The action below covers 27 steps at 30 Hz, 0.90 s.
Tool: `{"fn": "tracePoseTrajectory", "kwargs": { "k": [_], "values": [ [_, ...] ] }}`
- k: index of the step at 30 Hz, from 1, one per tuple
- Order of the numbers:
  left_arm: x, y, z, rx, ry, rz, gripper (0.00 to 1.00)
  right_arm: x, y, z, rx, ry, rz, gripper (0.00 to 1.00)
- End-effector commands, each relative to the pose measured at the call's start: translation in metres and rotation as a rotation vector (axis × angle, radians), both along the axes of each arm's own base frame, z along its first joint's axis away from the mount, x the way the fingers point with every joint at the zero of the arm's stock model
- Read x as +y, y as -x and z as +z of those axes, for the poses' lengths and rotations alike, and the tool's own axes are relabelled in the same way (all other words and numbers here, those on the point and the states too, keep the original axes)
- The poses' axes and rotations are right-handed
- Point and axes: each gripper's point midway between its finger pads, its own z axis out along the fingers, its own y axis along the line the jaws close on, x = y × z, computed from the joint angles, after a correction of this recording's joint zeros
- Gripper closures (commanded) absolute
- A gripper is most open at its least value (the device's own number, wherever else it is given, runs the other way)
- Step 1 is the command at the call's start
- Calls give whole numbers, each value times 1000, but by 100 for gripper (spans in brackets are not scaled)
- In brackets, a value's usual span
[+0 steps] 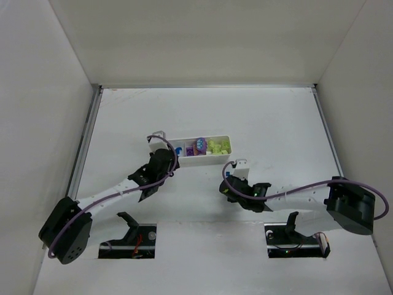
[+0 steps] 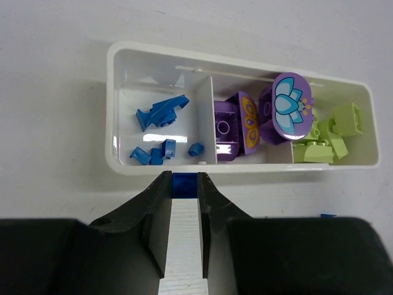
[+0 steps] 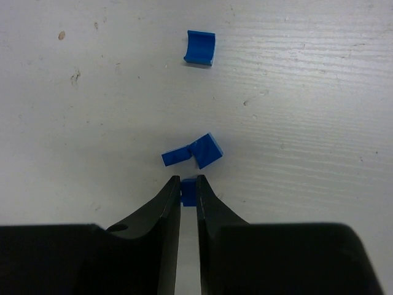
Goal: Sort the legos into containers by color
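Note:
The white three-compartment tray [image 2: 116,110] lies just past my left gripper [image 2: 184,187], which is shut on a small blue brick [image 2: 184,183] in front of the tray's near rim. Several blue bricks [image 2: 161,112] lie in the left compartment, purple ones [image 2: 227,129] in the middle and lime ones [image 2: 347,120] in the right. A round purple piece [image 2: 292,107] rests across the middle-right divider. My right gripper [image 3: 188,195] is shut on a tiny blue brick [image 3: 188,190] at the table surface. In the top view the tray [image 1: 196,161] sits mid-table, with the left gripper [image 1: 172,160] at its left end and the right gripper [image 1: 226,184] below its right end.
Three loose blue bricks lie on the table ahead of the right gripper: a curved one [image 3: 200,48], a square one [image 3: 206,150] and a flat one [image 3: 175,157]. One of them also shows at the edge of the left wrist view. White walls enclose the table.

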Motion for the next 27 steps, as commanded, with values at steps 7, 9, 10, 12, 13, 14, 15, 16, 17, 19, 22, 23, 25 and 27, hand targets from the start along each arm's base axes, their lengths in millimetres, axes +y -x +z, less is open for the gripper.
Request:
{"fn": "tracePoseTrajectory", "kwargs": {
  "k": [7, 9, 10, 12, 13, 14, 15, 16, 17, 19, 22, 23, 25, 27],
  "values": [
    [-8, -40, 17, -68, -62, 21, 82, 14, 9, 28, -42, -31, 32, 86],
    [-8, -45, 13, -61, -73, 26, 82, 19, 8, 38, -57, -65, 38, 86],
    [-9, -48, 11, -63, -75, 27, 82, 23, 8, 43, -64, -85, 45, 86],
    [-10, -51, 8, -63, -77, 27, 82, 29, 8, 50, -74, -113, 54, 86],
    [-10, -52, 7, -62, -81, 29, 81, 34, 8, 53, -78, -132, 59, 86],
    [-10, -55, 6, -58, -88, 32, 81, 38, 7, 57, -87, -148, 64, 86],
    [-9, -56, 4, -54, -92, 35, 80, 43, 5, 60, -95, -162, 74, 86],
    [-7, -58, 3, -53, -94, 43, 80, 49, 4, 64, -105, -173, 88, 86],
    [-6, -60, 3, -55, -92, 48, 79, 53, 2, 68, -112, -184, 97, 86],
    [-4, -62, 4, -59, -90, 55, 76, 67, -2, 80, -127, -217, 117, 86],
    [-5, -60, 11, -72, -63, 55, 65, 87, -19, 98, -166, -269, 133, 86],
    [-4, -57, 16, -84, -45, 56, 61, 94, -24, 105, -176, -290, 137, 86],
    [-1, -53, 27, -106, -17, 61, 59, 112, -33, 118, -189, -333, 158, 86],
    [5, -44, 40, -135, 16, 62, 59, 129, -46, 127, -203, -360, 167, 86]
  ]
}}
